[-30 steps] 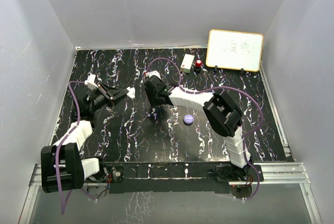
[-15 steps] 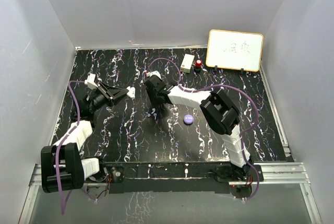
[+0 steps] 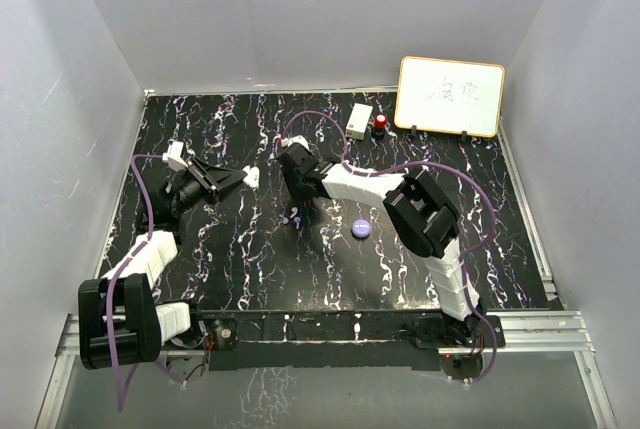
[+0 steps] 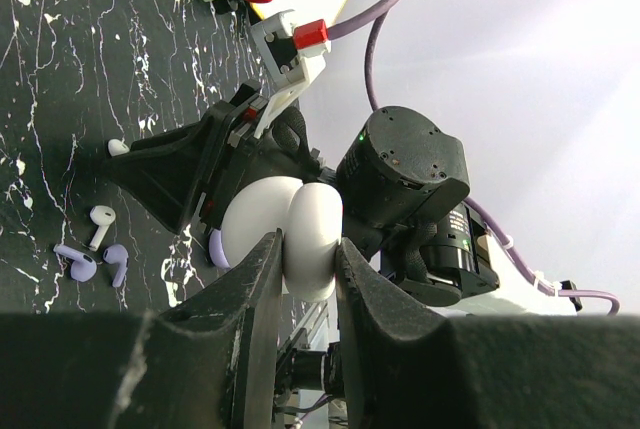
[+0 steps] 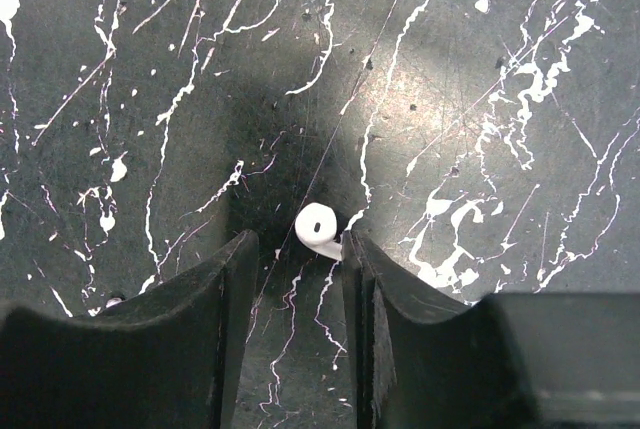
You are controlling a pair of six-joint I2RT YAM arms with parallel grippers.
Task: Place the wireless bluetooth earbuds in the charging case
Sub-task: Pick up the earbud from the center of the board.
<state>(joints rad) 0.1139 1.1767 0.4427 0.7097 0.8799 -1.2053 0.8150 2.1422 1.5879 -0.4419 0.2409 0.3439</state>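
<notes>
A: Where is the white earbud [image 5: 318, 228] now?

B: It lies flat on the worktop [image 5: 500, 69], near the middle and a little left of centre. The right hand [image 5: 297, 240] hangs over it, jaws partly open and straddling it. Nothing is gripped yet.

A: Is it centred in the gap?

B: No. It sits against one finger [image 5: 400, 349], with bare worktop between it and the other.

A: Which way does it point?

B: In the wrist view the round head is up and left, and the stem runs down and right towards that near finger. So the long axis lies slantwise across the gap, not square to the jaws and not along them.

A: What worries you?

B: I think a squeeze would land on a slanted, slippery shape, so the earbud could swivel or pop out sideways. Being off-centre, it may also get shoved along the worktop before both fingers meet it. The other earbuds [image 4: 101, 221], one white and two purple, lie near and could be knocked.

A: And the left hand [image 4: 307, 249]?

B: It is clamped tight on the white case [image 4: 290, 217], held up off the worktop left of centre. The case is rounded, so it may slip or twist in the pinch. I cannot tell whether its lid is open.
</notes>
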